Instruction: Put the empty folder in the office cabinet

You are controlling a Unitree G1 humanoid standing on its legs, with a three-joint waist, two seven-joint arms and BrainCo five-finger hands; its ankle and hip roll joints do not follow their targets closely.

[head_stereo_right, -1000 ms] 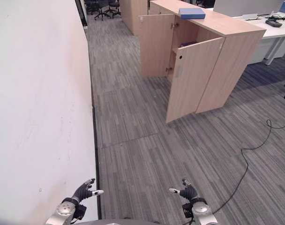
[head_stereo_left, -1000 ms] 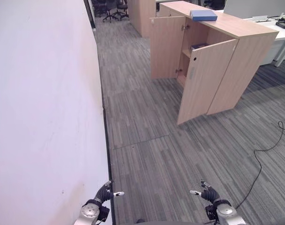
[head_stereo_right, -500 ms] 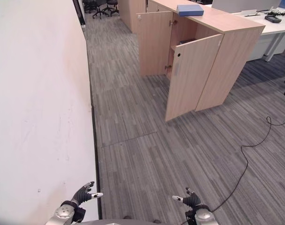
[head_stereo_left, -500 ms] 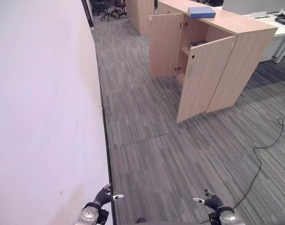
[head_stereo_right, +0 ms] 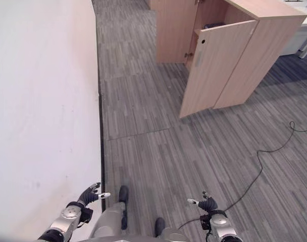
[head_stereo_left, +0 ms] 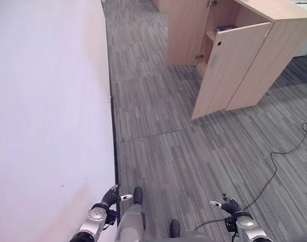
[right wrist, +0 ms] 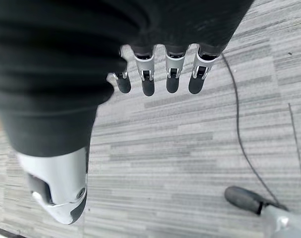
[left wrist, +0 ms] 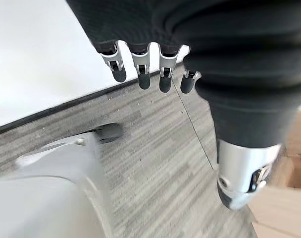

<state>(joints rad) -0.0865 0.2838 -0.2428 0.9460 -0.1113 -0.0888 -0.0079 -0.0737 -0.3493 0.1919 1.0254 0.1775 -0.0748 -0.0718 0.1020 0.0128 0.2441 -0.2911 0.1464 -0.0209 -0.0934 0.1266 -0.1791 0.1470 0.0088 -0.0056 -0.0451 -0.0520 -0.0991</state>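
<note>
Both of my hands hung low and empty, left hand (head_stereo_left: pixel 112 197) by the white wall (head_stereo_left: pixel 47 101), right hand (head_stereo_left: pixel 229 205) over grey carpet (head_stereo_left: pixel 163 126), fingers loose. I saw no folder. Ahead, well apart, the office cabinet (head_stereo_left: pixel 244 45) stood with doors (head_stereo_left: pixel 229 68) open, ready to receive it.

The light wooden office cabinet (head_stereo_left: pixel 264 55) is cut off by the picture's upper edge, its top partly out of sight. A dark item on its inner shelf (head_stereo_left: pixel 225 28) is too small to identify.
</note>
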